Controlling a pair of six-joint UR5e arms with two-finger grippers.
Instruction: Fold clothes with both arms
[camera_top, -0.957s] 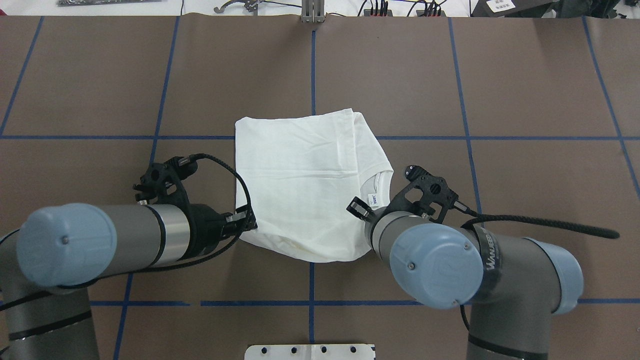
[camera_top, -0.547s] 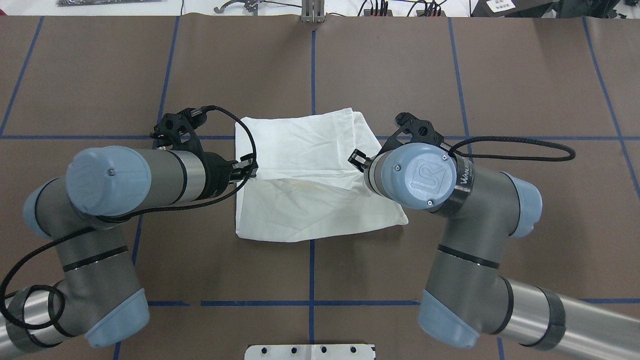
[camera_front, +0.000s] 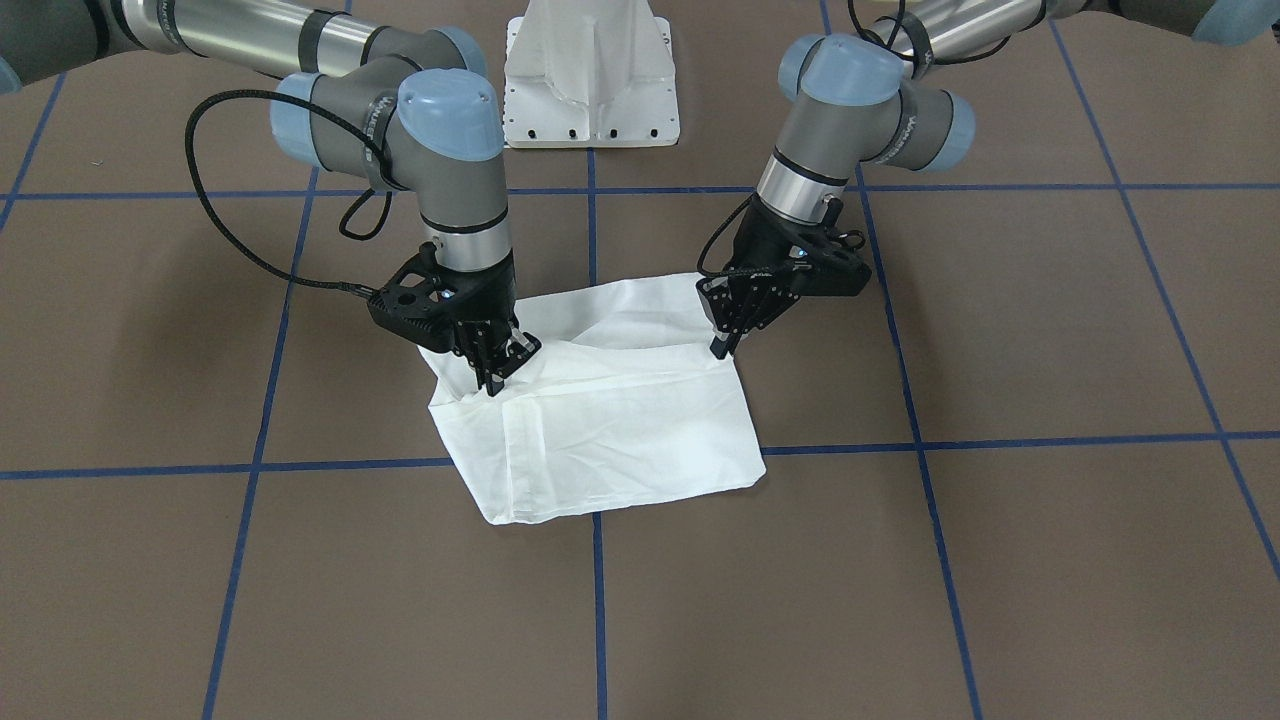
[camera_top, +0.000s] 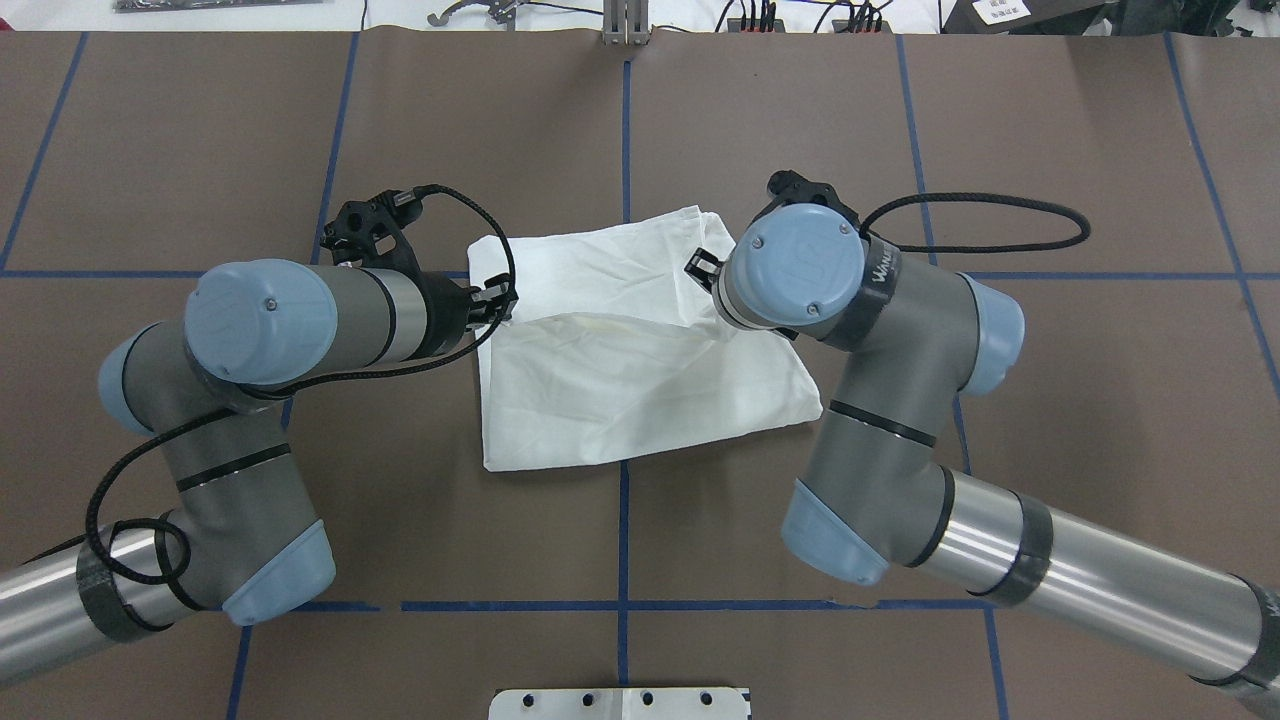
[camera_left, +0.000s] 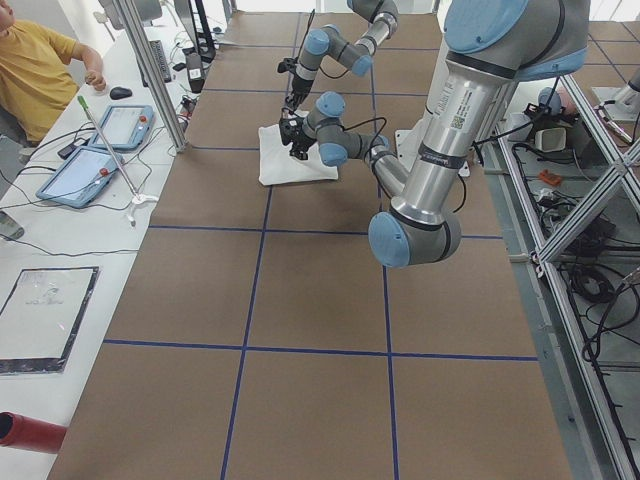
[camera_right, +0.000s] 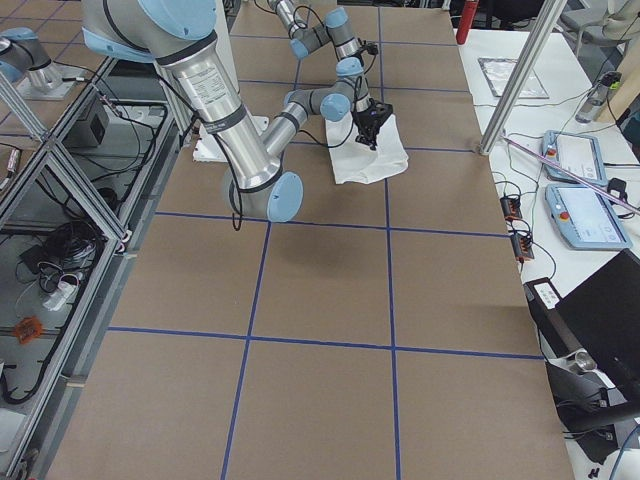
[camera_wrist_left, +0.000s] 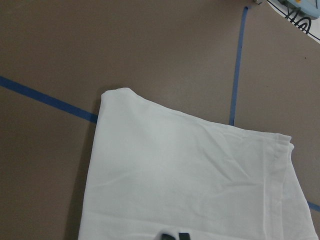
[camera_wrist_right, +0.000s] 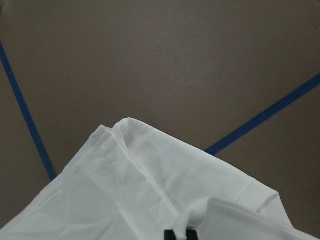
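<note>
Overhead, front and two end cameras share the T-shirt (camera_top: 640, 400); wrist cameras look closely down.

Shirt (camera_front: 620, 430) spans the gap between left gripper (camera_front: 722, 345) and right gripper (camera_front: 497, 380), both pinched on its raised fold. Left arm (camera_top: 380, 315) and right arm (camera_top: 900, 310) flank it, cables (camera_top: 1087, 232) looping outward. Flat brown table (camera_top: 1050, 120) lies beyond the shirt; base (camera_top: 620, 703) sits at the near edge.
</note>
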